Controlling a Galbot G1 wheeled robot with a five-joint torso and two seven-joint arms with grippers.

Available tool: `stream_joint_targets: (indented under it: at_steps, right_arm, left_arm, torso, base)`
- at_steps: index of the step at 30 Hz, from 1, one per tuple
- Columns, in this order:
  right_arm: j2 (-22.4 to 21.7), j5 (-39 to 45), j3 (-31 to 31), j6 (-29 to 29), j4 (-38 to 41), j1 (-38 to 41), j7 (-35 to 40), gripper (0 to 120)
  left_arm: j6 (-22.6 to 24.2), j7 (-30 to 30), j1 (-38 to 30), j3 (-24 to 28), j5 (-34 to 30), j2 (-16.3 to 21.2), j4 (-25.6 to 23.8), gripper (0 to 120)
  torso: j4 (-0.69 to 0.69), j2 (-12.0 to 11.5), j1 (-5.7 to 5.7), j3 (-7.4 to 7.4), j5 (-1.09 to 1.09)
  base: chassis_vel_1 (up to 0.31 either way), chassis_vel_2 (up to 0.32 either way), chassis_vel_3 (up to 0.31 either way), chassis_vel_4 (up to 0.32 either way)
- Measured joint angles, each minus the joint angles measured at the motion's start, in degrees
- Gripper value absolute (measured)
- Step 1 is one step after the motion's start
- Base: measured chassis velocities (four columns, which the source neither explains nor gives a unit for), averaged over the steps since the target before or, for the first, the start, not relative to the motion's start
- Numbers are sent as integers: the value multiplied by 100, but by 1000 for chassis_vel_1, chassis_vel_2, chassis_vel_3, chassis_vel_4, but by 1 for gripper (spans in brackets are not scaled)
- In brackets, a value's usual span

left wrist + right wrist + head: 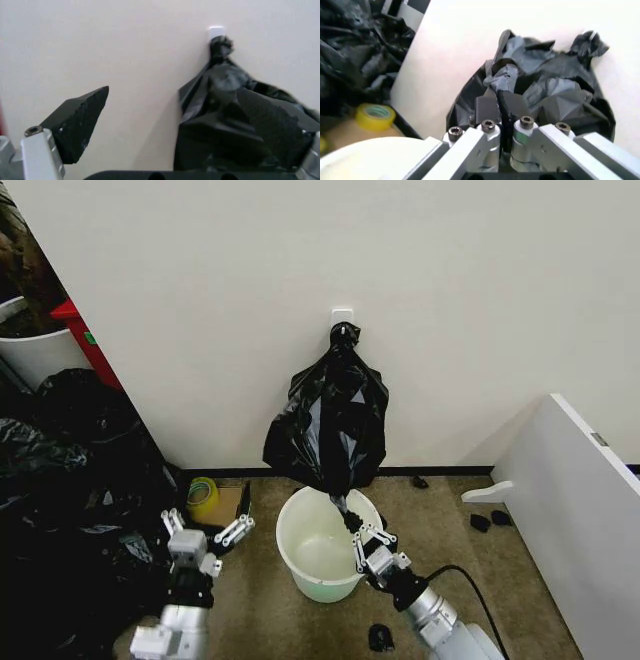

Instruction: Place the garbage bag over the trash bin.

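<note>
The trash bin (322, 584), a round white bucket, stands on the floor by the wall; its rim (370, 150) also shows in the right wrist view. A black bundle (330, 420) with a knotted top hangs from a white wall hook above it. A thin strand of the garbage bag (338, 502) comes out of the bundle's lower end. My right gripper (353, 523) is shut on that strand (501, 80) over the bin's right side. My left gripper (207, 525) stands open left of the bin, holding nothing. The left wrist view has its fingers (80, 123) wide apart, facing the bundle (225, 123).
A big heap of black sacks (70, 480) fills the left side. A yellow tape roll (202, 495) lies by the wall left of the bin. A white board (580, 510) stands at the right. Small black scraps (380, 638) lie on the floor.
</note>
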Motion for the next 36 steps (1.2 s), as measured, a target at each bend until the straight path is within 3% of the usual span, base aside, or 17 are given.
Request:
stream_joint_targets:
  at_steps: [2, 3, 7, 13, 14, 16, 17, 23, 25, 36]
  right_arm:
    - [32, -226, 25, 12, -23, 75, 45, 0]
    - [32, -226, 25, 12, -23, 75, 45, 0]
    - [81, -664, -29, 79, -128, 286, 94, 0]
    - [117, -839, -135, 118, -236, 429, 105, 0]
    - [137, -871, -135, 136, -259, 437, 115, 0]
    - [148, -879, -129, 143, -270, 439, 122, 0]
    - [171, -876, -116, 147, -276, 451, 130, 0]
    - [178, -878, -100, 151, -282, 458, 131, 0]
    - [187, -891, -86, 162, -285, 459, 132, 0]
    - [250, -925, -13, 194, -295, 432, 132, 0]
  left_arm:
    - [291, 3, -374, 124, -492, 501, -90, 100]
    - [291, 3, -374, 124, -492, 501, -90, 100]
    - [918, -48, -1134, 335, -1636, 1420, -311, 100]
    - [1666, -286, -1890, 656, -2544, 2002, -435, 100]
    - [2022, -477, -2329, 929, -2880, 2139, -426, 100]
    - [2195, -581, -2620, 1107, -3073, 2196, -392, 100]
    - [2592, -843, -3539, 1682, -3571, 2259, -204, 100]
    - [2822, -1015, -4098, 2069, -3836, 2239, -48, 100]
    - [3195, -1251, -4588, 2436, -4008, 2164, 103, 100]
    - [4360, -1742, -5748, 3159, -4209, 1930, 440, 95]
  torso:
    - [0, 0, 0, 0, 0]
    - [0, 0, 0, 0, 0]
    - [-4, 0, 0, 0, 0]
    - [0, 0, 0, 0, -1]
    - [-2, 0, 0, 0, 3]
    - [-2, 0, 0, 0, 2]
    - [-2, 0, 0, 0, 3]
    - [-2, 0, 0, 0, 2]
    - [-2, 0, 0, 0, 2]
    - [0, 0, 0, 0, 3]
  base:
    - [0, 0, 0, 0]
    - [0, 0, 0, 0]
    - [0, 0, 0, 0]
    - [0, 0, 0, 0]
    - [0, 0, 0, 0]
    - [0, 0, 0, 0]
    - [0, 0, 0, 0]
    - [0, 0, 0, 0]
    - [0, 0, 0, 0]
    - [0, 0, 0, 0]
